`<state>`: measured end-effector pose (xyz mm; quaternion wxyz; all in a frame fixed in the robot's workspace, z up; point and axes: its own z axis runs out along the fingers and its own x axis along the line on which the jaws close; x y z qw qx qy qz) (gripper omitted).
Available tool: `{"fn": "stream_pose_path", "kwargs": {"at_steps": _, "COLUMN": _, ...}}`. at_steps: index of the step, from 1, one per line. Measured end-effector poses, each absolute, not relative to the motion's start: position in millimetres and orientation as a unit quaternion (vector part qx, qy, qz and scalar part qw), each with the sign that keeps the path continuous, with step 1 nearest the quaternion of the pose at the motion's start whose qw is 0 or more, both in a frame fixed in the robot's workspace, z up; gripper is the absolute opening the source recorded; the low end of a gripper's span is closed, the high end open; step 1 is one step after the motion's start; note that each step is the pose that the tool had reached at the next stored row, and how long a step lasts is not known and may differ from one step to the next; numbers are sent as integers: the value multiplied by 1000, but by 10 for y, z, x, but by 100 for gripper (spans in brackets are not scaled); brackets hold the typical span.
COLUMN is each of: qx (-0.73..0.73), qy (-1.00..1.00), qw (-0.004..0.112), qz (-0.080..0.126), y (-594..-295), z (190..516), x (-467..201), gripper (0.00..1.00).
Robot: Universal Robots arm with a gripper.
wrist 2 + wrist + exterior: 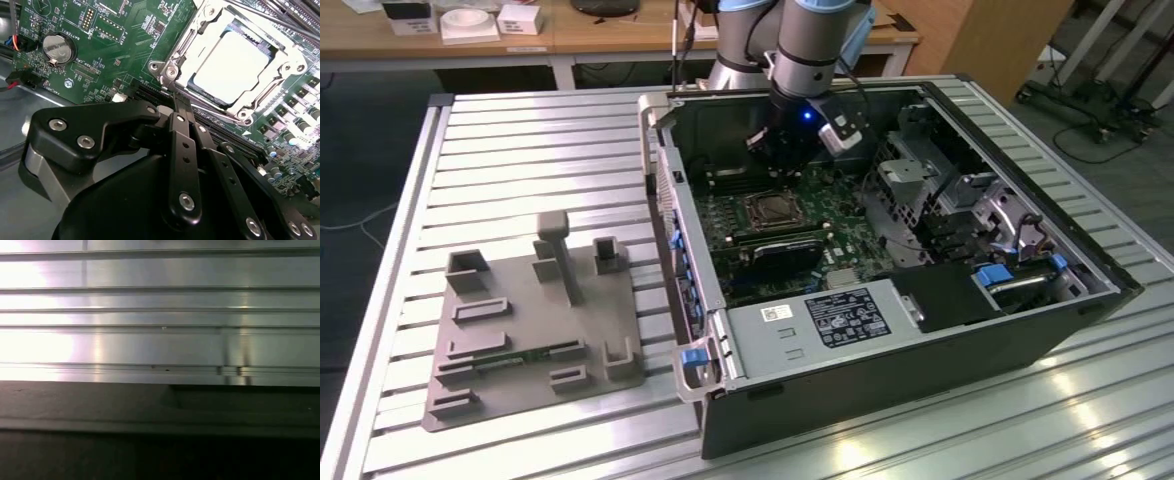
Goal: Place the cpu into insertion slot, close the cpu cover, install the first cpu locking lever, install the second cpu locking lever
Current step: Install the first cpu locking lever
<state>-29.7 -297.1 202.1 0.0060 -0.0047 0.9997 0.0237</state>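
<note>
— Black gripper [176,102] links sit closest in the second wrist view, fingers pressed together, holding nothing, tips at the socket's corner.

— And the cpu [231,67]?

— Seated in the insertion slot [170,70], with the cpu cover [207,37] apparently down around it.

— So the levers?

— I judge so; the closed tips need to catch a lever [167,82] beside the frame.

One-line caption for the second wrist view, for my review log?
Gripper with fingers closed together, just beside the socket where the cpu sits under the closed cpu cover on the green motherboard.
</note>
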Motion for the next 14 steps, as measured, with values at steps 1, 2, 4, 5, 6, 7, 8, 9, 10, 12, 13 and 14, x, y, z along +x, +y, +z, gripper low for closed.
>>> {"fn": "stream_pose_path", "kwargs": {"at_steps": 1, "qx": -5, "qy": 1000, "qw": 6, "qz": 24, "y": -2969, "z": 2020, "x": -296, "gripper": 10}}
{"fn": "stream_pose_path", "kwargs": {"at_steps": 2, "qx": -5, "qy": 1000, "qw": 6, "qz": 24, "y": -2966, "z": 2020, "x": -297, "gripper": 10}}
{"fn": "stream_pose_path", "kwargs": {"at_steps": 4, "qx": -5, "qy": 1000, "qw": 6, "qz": 24, "y": -2959, "z": 2020, "x": -297, "gripper": 10}}
{"fn": "stream_pose_path", "kwargs": {"at_steps": 5, "qx": -5, "qy": 1000, "qw": 6, "qz": 24, "y": -2956, "z": 2020, "x": -297, "gripper": 10}}
{"fn": "stream_pose_path", "kwargs": {"at_steps": 6, "qx": -5, "qy": 1000, "qw": 6, "qz": 24, "y": -2954, "z": 2021, "x": -298, "gripper": 10}}
{"fn": "stream_pose_path", "kwargs": {"at_steps": 7, "qx": -5, "qy": 1000, "qw": 6, "qz": 24, "y": -2953, "z": 2021, "x": -298, "gripper": 10}}
{"fn": "stream_pose_path", "kwargs": {"at_steps": 8, "qx": -5, "qy": 1000, "qw": 6, "qz": 24, "y": -2952, "z": 2020, "x": -299, "gripper": 10}}
{"fn": "stream_pose_path", "kwargs": {"at_steps": 9, "qx": -5, "qy": 1000, "qw": 6, "qz": 24, "y": -2951, "z": 2019, "x": -299, "gripper": 10}}
{"fn": "stream_pose_path", "kwargs": {"at_steps": 10, "qx": -5, "qy": 1000, "qw": 6, "qz": 24, "y": -2951, "z": 2019, "x": -299, "gripper": 10}}
{"fn": "stream_pose_path", "kwargs": {"at_steps": 12, "qx": -5, "qy": 1000, "qw": 6, "qz": 23, "y": -2951, "z": 2017, "x": -299, "gripper": 10}}
{"fn": "stream_pose_path", "kwargs": {"at_steps": 13, "qx": -5, "qy": 1000, "qw": 6, "qz": 22, "y": -2951, "z": 2016, "x": -299, "gripper": 10}}
{"fn": "stream_pose_path", "kwargs": {"at_steps": 14, "qx": -5, "qy": 1000, "qw": 6, "qz": 21, "y": -2951, "z": 2015, "x": -299, "gripper": 10}}
